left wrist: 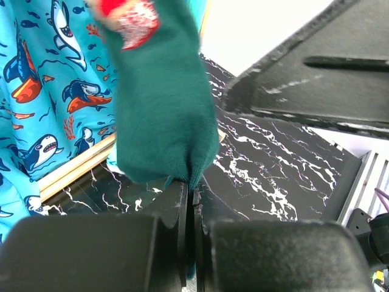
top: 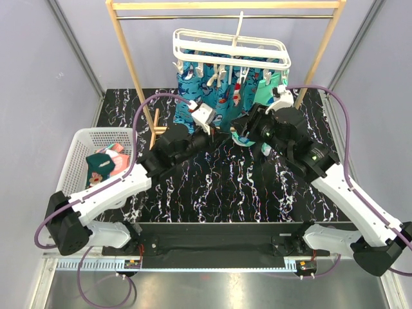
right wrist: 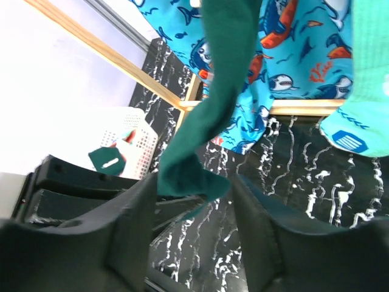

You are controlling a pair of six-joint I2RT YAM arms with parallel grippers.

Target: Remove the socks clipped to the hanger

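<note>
The left gripper [left wrist: 189, 204] is pinched tight on the lower end of the dark teal fabric sock [left wrist: 161, 103]. The right gripper [right wrist: 193, 210] stands parted, that sock's tip loose between its fingers.

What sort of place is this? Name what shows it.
Probably a lab test cell staged as a laundry corner: plain grey walls boxing in a marbled table, socks clipped to a white hanger on a wooden rail, a mesh basket.
</note>
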